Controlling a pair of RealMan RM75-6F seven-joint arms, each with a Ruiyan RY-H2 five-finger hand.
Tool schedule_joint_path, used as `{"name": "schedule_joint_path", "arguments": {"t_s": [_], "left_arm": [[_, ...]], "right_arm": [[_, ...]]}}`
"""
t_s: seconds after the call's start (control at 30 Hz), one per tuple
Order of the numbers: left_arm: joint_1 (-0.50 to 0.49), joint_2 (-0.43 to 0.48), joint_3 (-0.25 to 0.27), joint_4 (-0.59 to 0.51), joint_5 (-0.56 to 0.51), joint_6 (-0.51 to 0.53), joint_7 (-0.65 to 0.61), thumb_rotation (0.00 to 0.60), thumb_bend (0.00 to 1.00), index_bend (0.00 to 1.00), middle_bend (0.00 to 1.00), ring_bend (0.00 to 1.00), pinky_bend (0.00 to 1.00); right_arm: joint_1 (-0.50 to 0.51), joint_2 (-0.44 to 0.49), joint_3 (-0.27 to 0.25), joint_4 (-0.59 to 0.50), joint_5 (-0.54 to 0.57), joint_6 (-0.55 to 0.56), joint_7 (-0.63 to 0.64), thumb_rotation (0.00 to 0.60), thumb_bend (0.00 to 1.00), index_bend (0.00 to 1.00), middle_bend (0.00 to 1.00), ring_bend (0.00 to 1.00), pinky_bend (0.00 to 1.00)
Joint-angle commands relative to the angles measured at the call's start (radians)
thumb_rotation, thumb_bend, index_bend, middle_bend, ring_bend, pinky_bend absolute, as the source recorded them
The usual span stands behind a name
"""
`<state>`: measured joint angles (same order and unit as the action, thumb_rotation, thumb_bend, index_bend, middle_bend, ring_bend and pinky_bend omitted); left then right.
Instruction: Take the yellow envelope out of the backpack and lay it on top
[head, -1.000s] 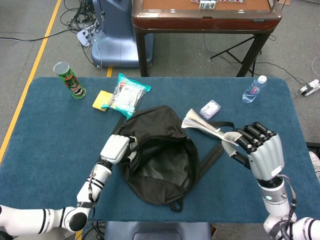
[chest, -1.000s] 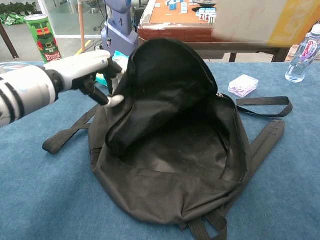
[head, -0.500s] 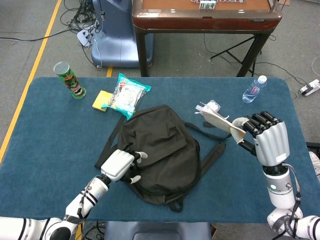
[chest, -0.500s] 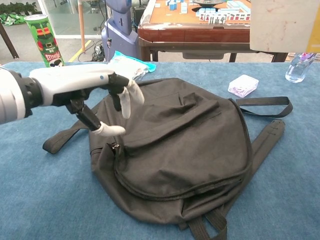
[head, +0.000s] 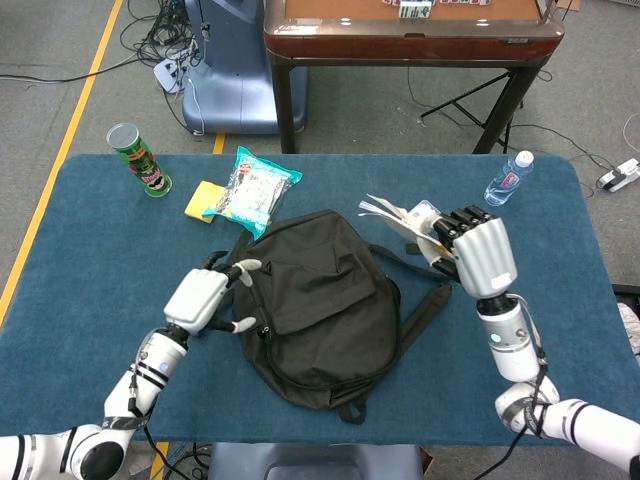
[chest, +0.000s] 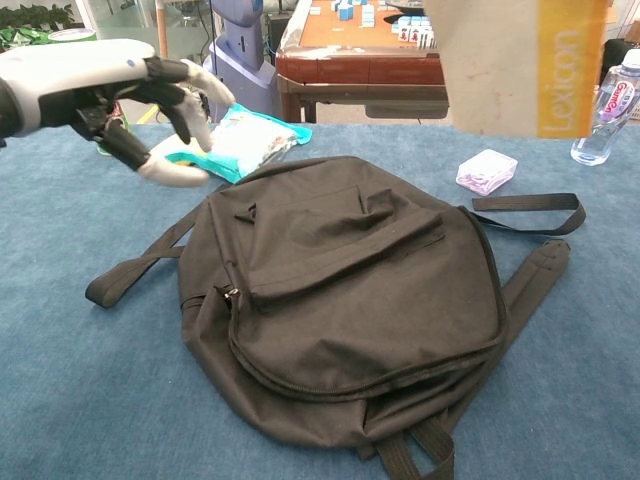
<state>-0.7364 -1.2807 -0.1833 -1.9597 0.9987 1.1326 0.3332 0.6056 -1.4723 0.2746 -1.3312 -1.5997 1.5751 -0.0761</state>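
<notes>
The black backpack (head: 320, 300) lies flat in the middle of the blue table, its flap down and shut (chest: 340, 290). My right hand (head: 478, 252) holds the envelope (head: 400, 218) in the air just right of the backpack's top edge. In the chest view the envelope (chest: 520, 65) hangs at the top right, pale with a yellow stripe reading "Lexicon"; the hand itself is out of that frame. My left hand (head: 205, 295) hovers at the backpack's left side, fingers spread and holding nothing. In the chest view this left hand (chest: 110, 90) is raised at the upper left.
A green chips can (head: 140, 160), a yellow sponge (head: 203, 200) and a snack bag (head: 255, 190) lie at the back left. A water bottle (head: 508, 178) and a small clear box (chest: 487, 170) sit at the back right. The backpack straps (chest: 530, 210) trail right. A wooden table (head: 410, 30) stands beyond.
My left hand let go of the flap, which dropped shut, then drew back left and up. My right hand carried the envelope left, closer to the backpack.
</notes>
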Motion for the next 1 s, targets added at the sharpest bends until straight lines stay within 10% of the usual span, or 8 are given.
{"name": "schedule_joint_path", "arguments": {"t_s": [0.03, 0.23, 0.37, 0.47, 0.6, 1.0], "left_arm": [[0.014, -0.006, -0.018, 0.054, -0.042, 0.025, -0.005, 0.6, 0.21, 0.21, 0.37, 0.31, 0.06], [0.031, -0.011, -0.025, 0.122, -0.079, 0.043, -0.002, 0.6, 0.21, 0.2, 0.37, 0.31, 0.06], [0.044, -0.008, -0.023, 0.147, -0.084, 0.046, -0.006, 0.6, 0.21, 0.2, 0.37, 0.31, 0.06], [0.053, -0.001, -0.024, 0.16, -0.085, 0.047, -0.012, 0.6, 0.21, 0.19, 0.36, 0.31, 0.06], [0.065, 0.006, -0.027, 0.181, -0.085, 0.052, -0.016, 0.6, 0.21, 0.18, 0.35, 0.3, 0.06], [0.133, 0.048, -0.024, 0.243, -0.082, 0.06, -0.088, 0.6, 0.21, 0.19, 0.35, 0.29, 0.06]], "right_arm": [[0.05, -0.087, 0.0, 0.085, 0.022, -0.064, 0.016, 0.6, 0.52, 0.85, 0.73, 0.67, 0.66], [0.099, -0.194, -0.046, 0.145, 0.043, -0.186, -0.036, 0.6, 0.51, 0.78, 0.64, 0.63, 0.65], [0.109, -0.18, -0.076, 0.043, 0.085, -0.301, -0.076, 0.6, 0.42, 0.21, 0.31, 0.34, 0.47], [0.105, -0.143, -0.083, -0.052, 0.107, -0.341, -0.09, 0.6, 0.34, 0.01, 0.12, 0.17, 0.34], [0.086, -0.065, -0.086, -0.179, 0.106, -0.343, -0.067, 0.6, 0.29, 0.0, 0.0, 0.05, 0.23], [-0.034, 0.211, -0.126, -0.376, 0.066, -0.26, -0.012, 0.6, 0.28, 0.0, 0.11, 0.12, 0.23]]}}
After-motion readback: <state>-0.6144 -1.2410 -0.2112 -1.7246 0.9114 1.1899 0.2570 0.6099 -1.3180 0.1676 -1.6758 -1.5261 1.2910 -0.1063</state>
